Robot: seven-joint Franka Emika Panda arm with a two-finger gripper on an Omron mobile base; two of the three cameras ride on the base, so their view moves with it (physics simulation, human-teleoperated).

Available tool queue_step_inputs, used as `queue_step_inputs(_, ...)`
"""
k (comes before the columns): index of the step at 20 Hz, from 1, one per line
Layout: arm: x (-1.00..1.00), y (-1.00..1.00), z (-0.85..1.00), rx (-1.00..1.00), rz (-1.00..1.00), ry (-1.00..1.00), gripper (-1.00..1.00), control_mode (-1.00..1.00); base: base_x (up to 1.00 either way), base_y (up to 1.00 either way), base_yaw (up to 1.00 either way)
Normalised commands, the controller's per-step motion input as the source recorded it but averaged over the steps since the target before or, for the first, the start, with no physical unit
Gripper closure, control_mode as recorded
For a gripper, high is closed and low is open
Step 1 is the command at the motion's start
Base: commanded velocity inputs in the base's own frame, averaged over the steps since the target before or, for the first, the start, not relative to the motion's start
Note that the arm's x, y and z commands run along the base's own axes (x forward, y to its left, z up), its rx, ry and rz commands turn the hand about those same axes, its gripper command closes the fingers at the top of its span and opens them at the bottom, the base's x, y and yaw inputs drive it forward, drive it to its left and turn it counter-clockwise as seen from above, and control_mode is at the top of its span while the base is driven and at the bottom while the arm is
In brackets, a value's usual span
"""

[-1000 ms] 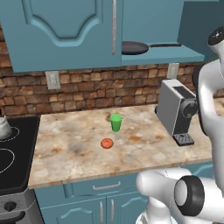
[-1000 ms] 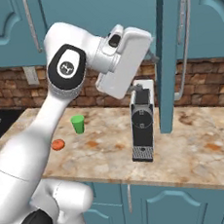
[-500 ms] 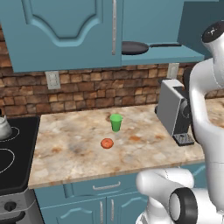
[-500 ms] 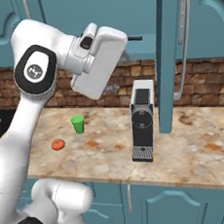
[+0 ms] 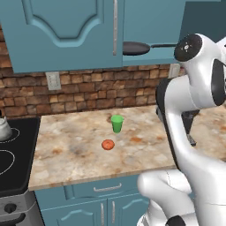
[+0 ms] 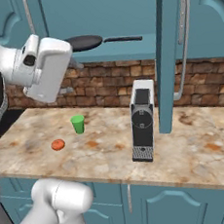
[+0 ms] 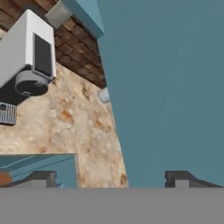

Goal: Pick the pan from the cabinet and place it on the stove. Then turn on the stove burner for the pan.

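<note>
White arm raised, end effector (image 7: 111,178) spread wide

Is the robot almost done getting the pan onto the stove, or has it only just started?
Only just started. Done: the cabinet door stands open, so the pan can be reached. In hand: nothing yet; the gripper has its jaws open and empty, facing the door, away from the pan. Left: grab the pan off the cabinet shelf, set it on the stove, then turn on its burner.

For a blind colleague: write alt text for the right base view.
A dark pan lies on the shelf of the open teal cabinet, above a marble counter holding a coffee machine, green cup and small orange item.
</note>
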Motion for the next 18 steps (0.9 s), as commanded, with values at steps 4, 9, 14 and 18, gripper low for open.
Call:
queue_step_inputs(4,0.03,1.0,0.0,0.03,0.2,-0.29,-1.0,-1.0,0.0,0.0,0.0)
queue_step_inputs(9,0.3,0.99,0.0,0.07,0.21,-0.26,-1.0,-1.0,0.0,0.0,0.0)
queue_step_inputs(14,0.55,0.85,0.0,0.12,0.19,-0.24,-1.0,-1.0,0.0,0.0,0.0)
queue_step_inputs(18,0.71,0.62,0.07,0.16,0.15,-0.22,-1.0,-1.0,0.0,0.0,0.0)
